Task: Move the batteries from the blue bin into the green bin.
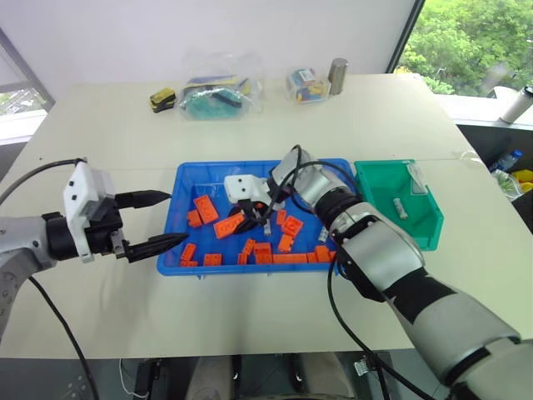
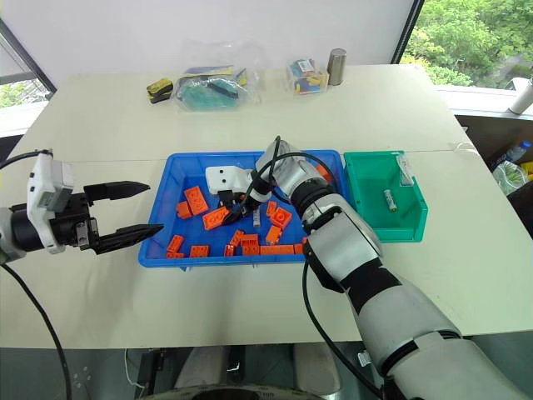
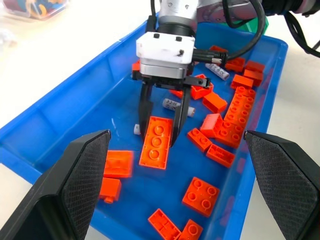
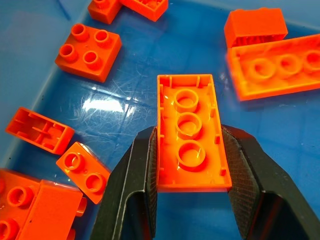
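My right gripper (image 3: 161, 131) is down in the blue bin (image 1: 190, 179) with its fingers pressed against both long sides of an upturned orange brick (image 4: 192, 135), probably to shift it off the batteries rather than to carry it. My left gripper (image 1: 162, 221) hangs wide open just beside the bin's left wall, holding nothing. Three batteries (image 3: 171, 104) lie among the scattered bricks behind that grip, and one battery (image 1: 400, 207) already lies in the green bin (image 1: 426, 232).

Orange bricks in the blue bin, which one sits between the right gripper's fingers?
The long upside-down brick, hollow side up, with a black finger along each long edge.
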